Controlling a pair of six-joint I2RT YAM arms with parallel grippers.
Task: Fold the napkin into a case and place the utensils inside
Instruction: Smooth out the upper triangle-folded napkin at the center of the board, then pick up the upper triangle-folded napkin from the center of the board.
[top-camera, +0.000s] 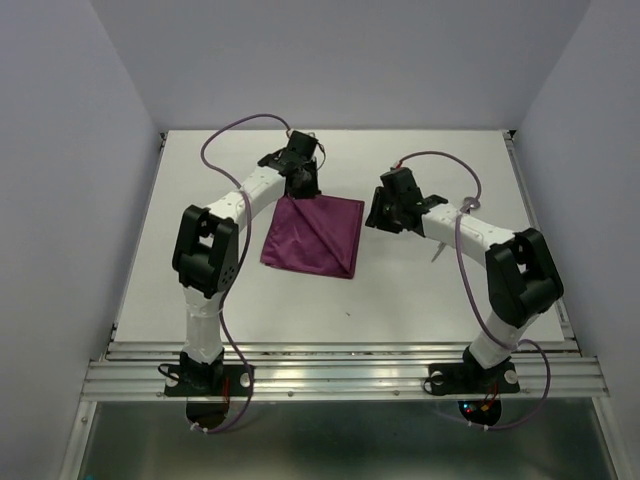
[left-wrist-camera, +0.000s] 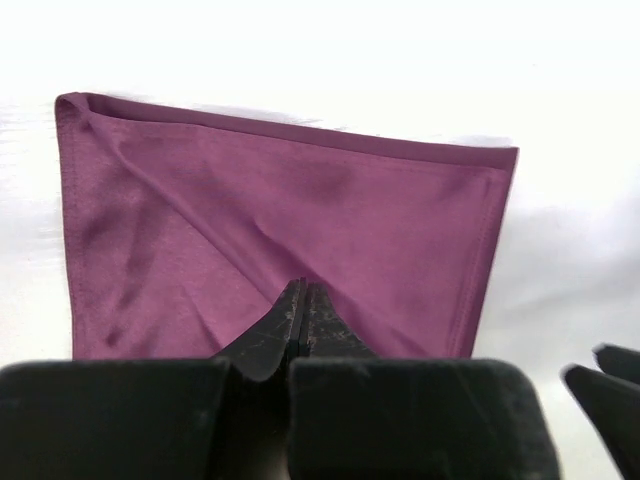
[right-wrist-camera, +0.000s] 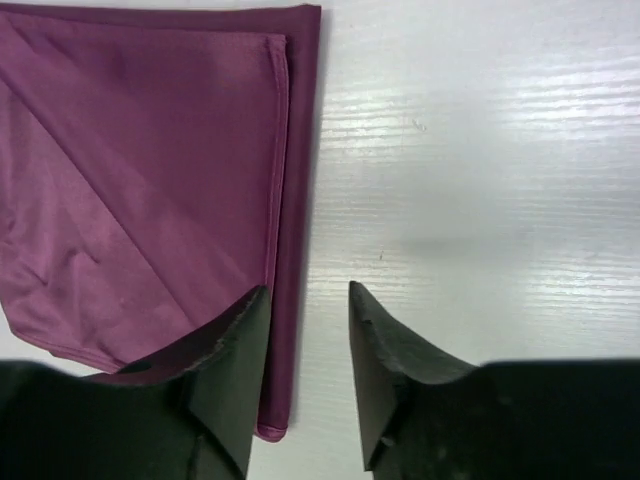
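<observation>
Top view: napkin (top-camera: 315, 235) lies flat mid tabletop (top-camera: 450, 300), toward far edge. Left jaws at its far-left corner, right jaws just beside its right edge.
Left wrist: left jaws closed, empty, above the napkin; cloth spreads ahead.
Right wrist: right jaws open, straddling napkin's right edge.

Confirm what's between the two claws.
Only the napkin: its far edge spans from left claw to right claw. Seen in the top external view.

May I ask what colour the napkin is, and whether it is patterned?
The napkin is plain plum-purple, unpatterned; the left wrist view shows it best.
</observation>
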